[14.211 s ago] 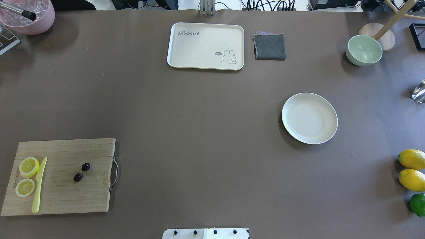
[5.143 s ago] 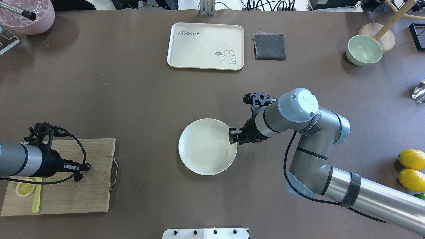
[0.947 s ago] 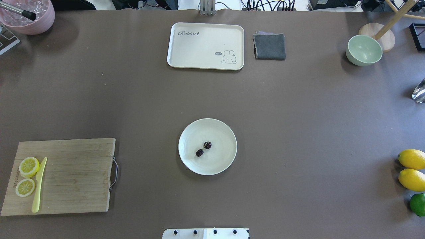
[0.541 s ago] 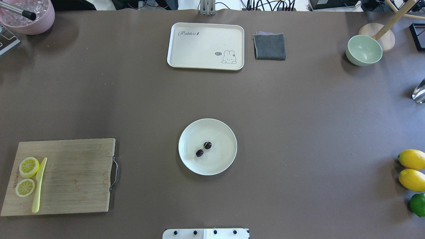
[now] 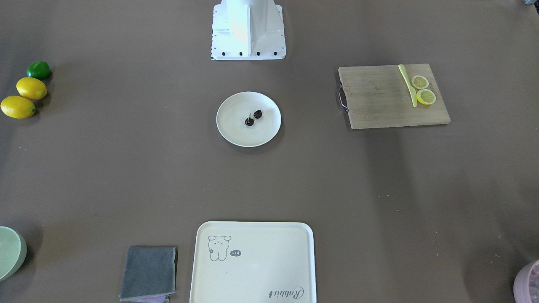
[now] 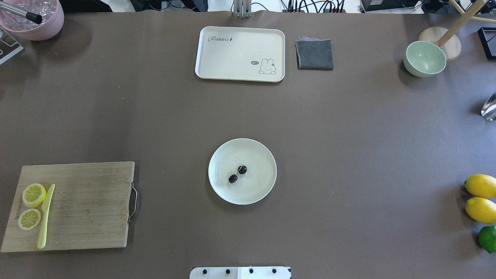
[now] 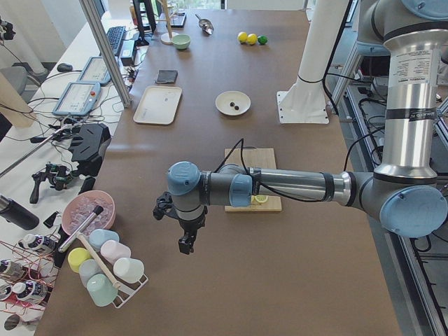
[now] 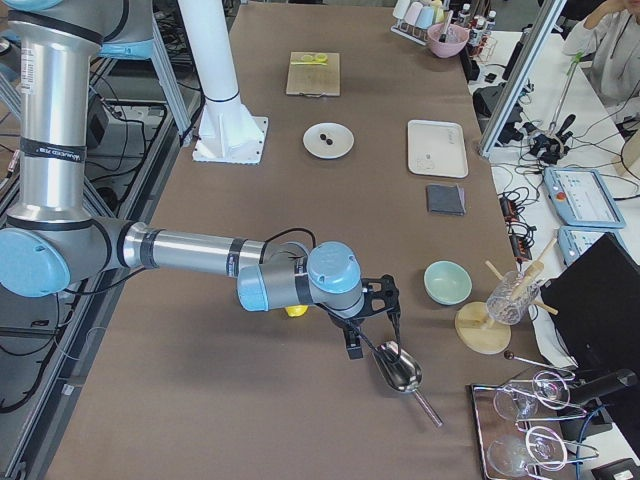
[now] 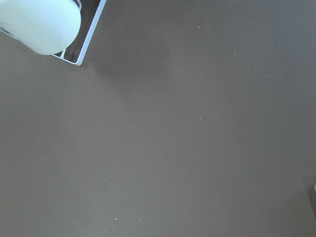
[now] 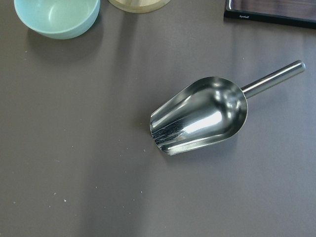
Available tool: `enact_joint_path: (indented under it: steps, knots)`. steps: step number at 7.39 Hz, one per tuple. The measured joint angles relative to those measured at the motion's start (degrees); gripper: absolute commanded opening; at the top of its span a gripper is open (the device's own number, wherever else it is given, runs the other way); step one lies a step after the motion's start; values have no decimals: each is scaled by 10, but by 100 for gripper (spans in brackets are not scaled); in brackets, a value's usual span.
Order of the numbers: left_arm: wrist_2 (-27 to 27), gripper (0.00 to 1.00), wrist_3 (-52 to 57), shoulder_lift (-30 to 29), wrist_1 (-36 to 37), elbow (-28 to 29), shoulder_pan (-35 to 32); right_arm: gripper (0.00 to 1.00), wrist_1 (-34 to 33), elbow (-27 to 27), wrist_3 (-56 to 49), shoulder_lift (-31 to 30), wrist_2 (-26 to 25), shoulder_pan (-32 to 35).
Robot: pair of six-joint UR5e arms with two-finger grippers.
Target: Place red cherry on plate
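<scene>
The red cherry (image 6: 237,174), a dark pair joined by a thin stem, lies near the middle of the round cream plate (image 6: 260,186) at the table's centre, nothing touching it. The front view shows the same cherry (image 5: 253,118) on the plate (image 5: 234,131). Neither arm appears in the overhead or front view. My left gripper (image 7: 185,246) hangs over the table's left end, far from the plate; I cannot tell if it is open or shut. My right gripper (image 8: 353,350) is over the right end, beside a metal scoop (image 10: 200,116); its state cannot be told either.
A wooden cutting board (image 6: 85,217) with lemon slices (image 6: 33,195) and a yellow knife (image 6: 45,217) lies front left. A rabbit-print tray (image 6: 240,46), grey cloth (image 6: 314,54) and green bowl (image 6: 424,59) line the far side. Lemons (image 6: 480,197) sit right; a cup rack (image 7: 105,269) is at the left end.
The plate went from the right side to the centre, and the cherry from the cutting board onto the plate. Both arms have left the overhead view. Nothing on the table moved in the last second.
</scene>
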Motion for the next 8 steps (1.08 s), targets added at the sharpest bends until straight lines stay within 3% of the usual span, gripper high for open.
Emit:
enact_joint_path:
  steps: [5, 8]
  knots:
    - [2, 97, -1, -1, -2, -4, -1, 100, -21, 0, 2, 17, -2, -56]
    - [-73, 97, -1, 3, -1, -6, -22, 100, -37, 14, -2, 15, 8, -69]
